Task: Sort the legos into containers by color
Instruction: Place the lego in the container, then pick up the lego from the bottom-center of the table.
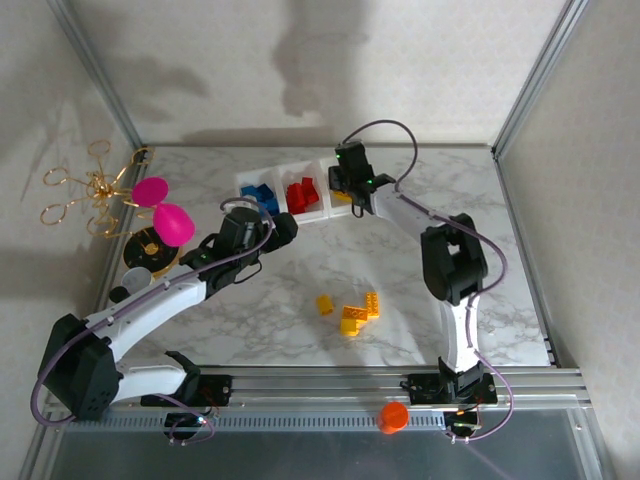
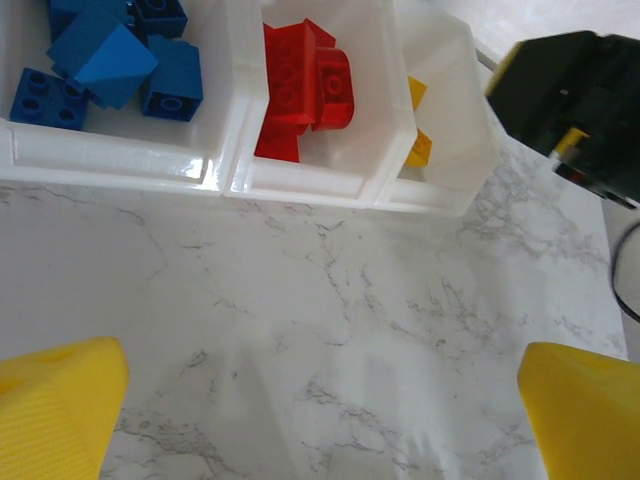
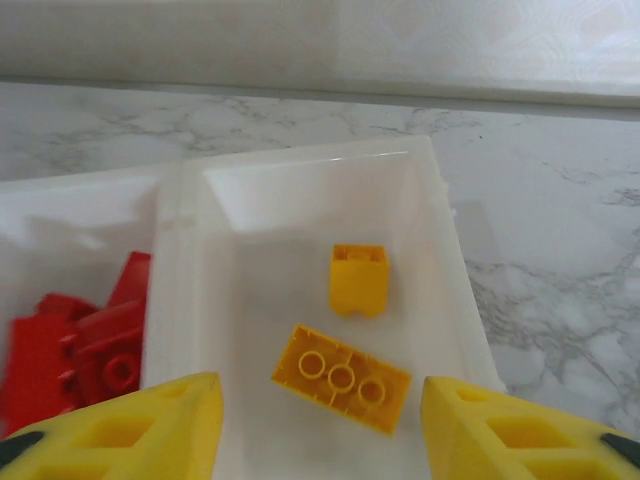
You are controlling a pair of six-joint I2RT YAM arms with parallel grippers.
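Note:
The white three-compartment tray [image 1: 284,177] stands at the back of the table. Blue legos [image 2: 100,65] fill its left compartment, red legos [image 2: 305,90] the middle one, and two yellow legos [image 3: 342,377] lie in the right one. My right gripper [image 3: 320,430] hangs open over that right compartment, nothing between its fingers. My left gripper [image 2: 320,420] is open above bare marble, just in front of the tray. Several yellow legos [image 1: 352,312] lie loose on the marble mid-table, with one [image 1: 324,304] a little apart to the left.
Two magenta discs [image 1: 162,210] on a gold wire stand, a grey-and-yellow cup [image 1: 140,270] and a dark round plate [image 1: 152,248] sit at the left edge. An orange knob [image 1: 392,417] sits on the front rail. Metal frame posts border the table.

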